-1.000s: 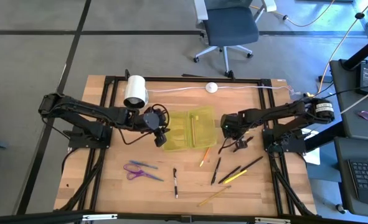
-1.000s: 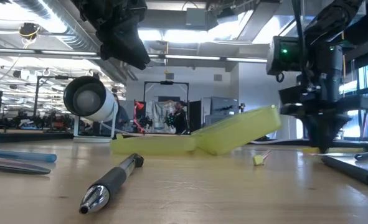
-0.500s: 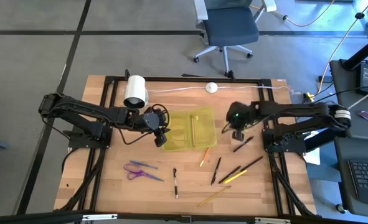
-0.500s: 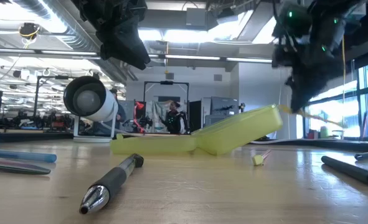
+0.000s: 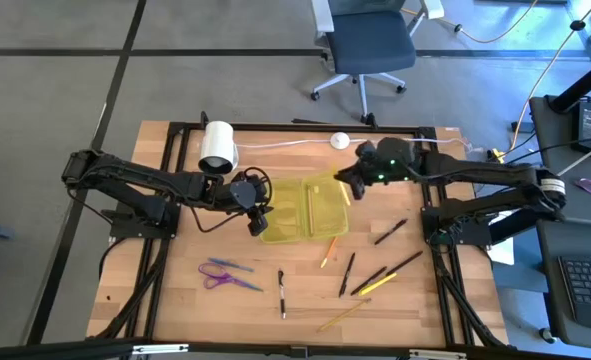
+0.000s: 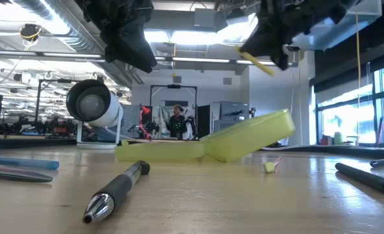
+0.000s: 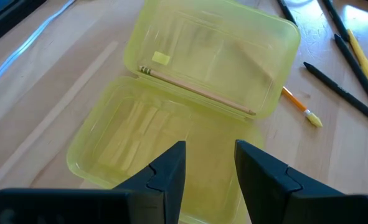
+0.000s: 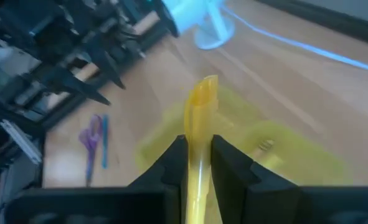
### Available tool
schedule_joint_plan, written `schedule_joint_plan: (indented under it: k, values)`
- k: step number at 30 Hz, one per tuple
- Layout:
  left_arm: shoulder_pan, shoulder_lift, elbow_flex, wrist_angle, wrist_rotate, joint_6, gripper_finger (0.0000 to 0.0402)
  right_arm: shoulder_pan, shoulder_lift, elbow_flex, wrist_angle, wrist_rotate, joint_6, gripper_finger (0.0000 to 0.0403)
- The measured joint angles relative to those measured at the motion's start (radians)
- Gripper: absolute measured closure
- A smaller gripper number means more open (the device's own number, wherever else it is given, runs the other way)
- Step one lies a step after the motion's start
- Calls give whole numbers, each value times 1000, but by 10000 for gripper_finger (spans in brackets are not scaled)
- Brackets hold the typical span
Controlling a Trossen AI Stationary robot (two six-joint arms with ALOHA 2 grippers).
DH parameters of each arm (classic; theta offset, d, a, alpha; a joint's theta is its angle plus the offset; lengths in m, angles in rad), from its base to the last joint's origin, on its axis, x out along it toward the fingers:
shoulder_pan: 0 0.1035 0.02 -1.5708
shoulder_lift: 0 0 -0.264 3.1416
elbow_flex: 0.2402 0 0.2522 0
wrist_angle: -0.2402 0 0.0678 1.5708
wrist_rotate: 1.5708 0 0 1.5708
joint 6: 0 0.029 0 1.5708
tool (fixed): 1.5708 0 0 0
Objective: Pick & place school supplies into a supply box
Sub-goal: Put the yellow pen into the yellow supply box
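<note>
The supply box [image 5: 300, 207] lies open on the table, a translucent yellow-green tray with its right half tilted up in the low view [image 6: 234, 143]. A pencil [image 7: 196, 90] lies inside it. My right gripper [image 5: 349, 180] hovers above the box's far right corner, shut on a yellow pen [image 8: 197, 118]. My left gripper [image 7: 210, 168] is open and hangs over the box's left edge [image 5: 259, 222]. Purple-and-blue scissors [image 5: 220, 272], black pens [image 5: 347, 272], an orange pencil [image 5: 328, 250] and a yellow pencil [image 5: 343, 315] lie on the wood. My right gripper pinches the yellow pen between its two fingers [image 8: 171, 158]. The pen's free end [image 8: 203, 87] sticks out ahead of the fingertips. In the low view the pen [image 6: 256, 62] is lifted clear, slanting above the box.
A white cylindrical lamp [image 5: 216, 147] stands near the far edge behind my left arm. A white puck [image 5: 340, 140] on a cable lies by the far edge. More black pens [image 5: 390, 232] and a yellow one [image 5: 380, 285] lie right of the box. Beyond the table stands an office chair [image 5: 370, 45].
My right gripper has risen from the table right of the box with the yellow pen in its fingers. It has swung toward the table's left and far side, over the box's far right corner. The pen is now lifted clear.
</note>
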Motion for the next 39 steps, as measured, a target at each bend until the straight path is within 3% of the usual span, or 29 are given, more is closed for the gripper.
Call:
schedule_joint_plan:
  k: [5,15,39]
  values:
    - [0,0,0,0,0,49,272,29,142,0,137,0,47,346]
    - [1,0,0,0,-1,51,272,31,346,0,147,8,155,345]
    - [1,0,0,0,-1,49,272,31,501,0,-3,146,127,344]
